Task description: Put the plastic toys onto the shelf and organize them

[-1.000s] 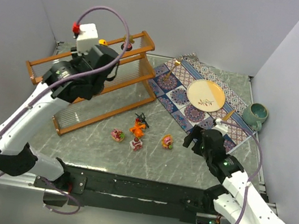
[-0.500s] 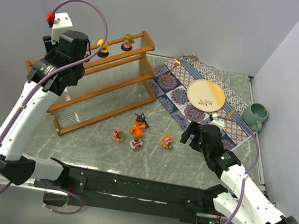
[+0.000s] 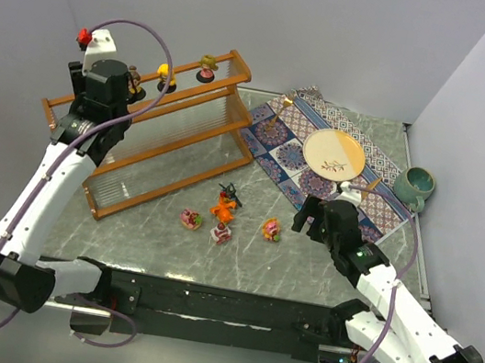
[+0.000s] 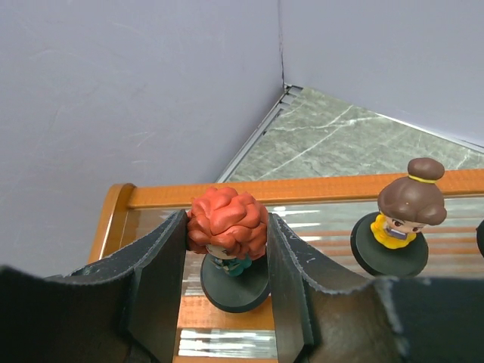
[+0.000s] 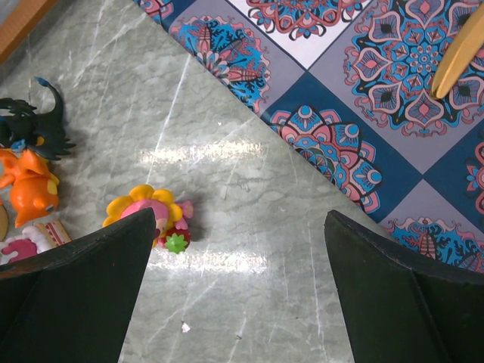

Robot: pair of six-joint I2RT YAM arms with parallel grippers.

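Fingers [image 4: 159,272] of left gripper [image 4: 227,246] clamp red-haired doll [image 4: 227,223], lower centre; base must sit flat on shelf [image 4: 318,189] before release. Right gripper [image 5: 238,219] gapes open.

On the top tier of the shelf [image 4: 325,190], the red-haired doll [image 4: 227,219] is hemmed in on both sides by the fingers of the left gripper [image 4: 227,236], which are pressed against its hair. A narrow bare gap is left towards frame right before the brown-haired doll [image 4: 401,215]. In the right wrist view, a broad open band of marble tabletop [image 5: 249,227] is left between the flower toy [image 5: 136,208] at lower left and the patterned mat [image 5: 340,98] at upper right.
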